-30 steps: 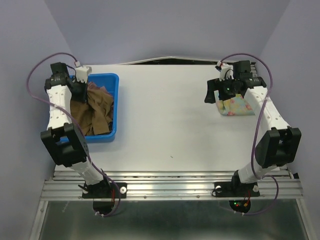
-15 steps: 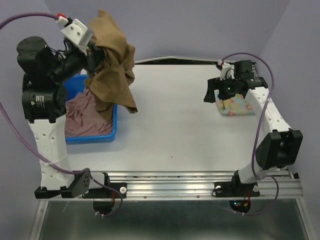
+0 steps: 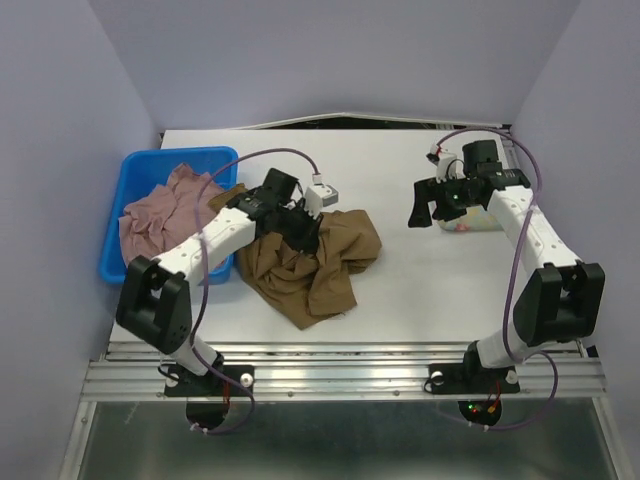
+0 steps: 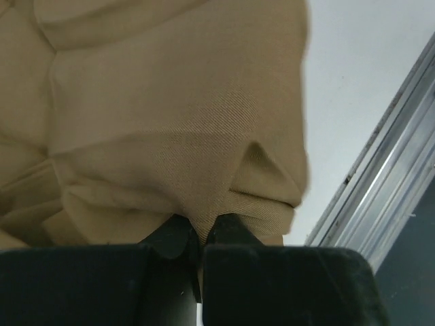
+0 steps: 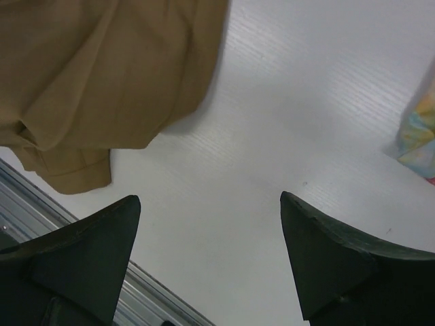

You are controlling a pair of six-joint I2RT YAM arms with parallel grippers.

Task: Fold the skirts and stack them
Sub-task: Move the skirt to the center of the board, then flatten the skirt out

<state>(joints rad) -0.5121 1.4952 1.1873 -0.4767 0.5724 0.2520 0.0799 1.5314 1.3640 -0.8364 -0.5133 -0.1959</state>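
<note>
Top external view: the brown skirt (image 3: 315,262) lies in a crumpled heap on the white surface (image 3: 400,290), just right of the blue bin (image 3: 115,270), with one edge touching the bin's near corner. Half a second ago it hung high in the air over the bin from the raised left arm (image 3: 215,235); now that arm is stretched low across the bin's corner, its tip still well above the table, holding part of the cloth up. In the left wrist view the left jaws are pressed together, pinching a small fold of the brown cloth (image 4: 170,122).

With the brown skirt out, the dusty pink skirt (image 3: 160,210) sits alone in the bin, bunched and uncovered.

At the far right, the pastel skirt (image 3: 468,223) stays folded where it was, partly hidden under the right arm (image 3: 530,230). The right jaws hang just left of it, spread wide and holding nothing; the right wrist view shows bare surface between them, a corner of the pastel skirt (image 5: 421,129) at the right edge, and the brown skirt beyond.
</note>
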